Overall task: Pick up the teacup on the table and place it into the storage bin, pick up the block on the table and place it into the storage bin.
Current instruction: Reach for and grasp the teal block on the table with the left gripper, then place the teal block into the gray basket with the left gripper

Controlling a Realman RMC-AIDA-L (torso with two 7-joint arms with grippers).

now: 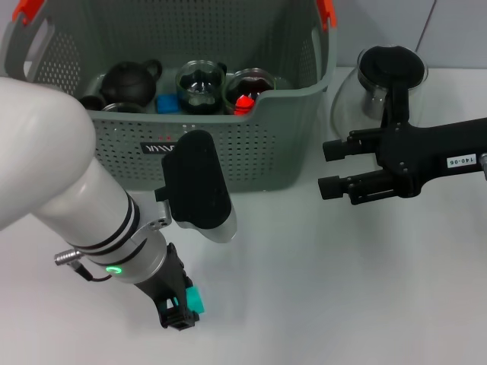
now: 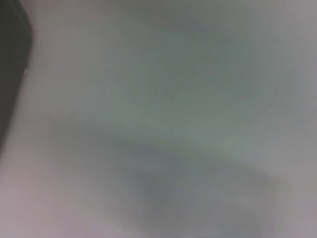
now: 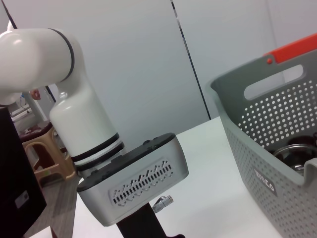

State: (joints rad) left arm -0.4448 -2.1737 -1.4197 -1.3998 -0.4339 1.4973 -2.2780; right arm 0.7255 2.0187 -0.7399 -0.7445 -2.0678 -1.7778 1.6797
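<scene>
A small teal block [image 1: 195, 299] lies on the white table near its front edge, right at the tip of my left gripper [image 1: 178, 312], which points down at the table and touches or nearly touches it. The left wrist view gives only blurred table surface. The grey-green storage bin [image 1: 251, 144] stands at the back; its perforated wall [image 3: 277, 148] also fills the right part of the right wrist view. Two glass teacups [image 1: 202, 82] [image 1: 249, 85] sit inside it. My right gripper [image 1: 330, 168] hovers open and empty to the right of the bin.
Inside the bin also lie a black teapot [image 1: 129, 80] and a blue block [image 1: 167, 103]. A glass teapot with a black lid [image 1: 388, 76] stands behind my right arm. My left arm's wrist housing [image 3: 133, 183] shows in the right wrist view.
</scene>
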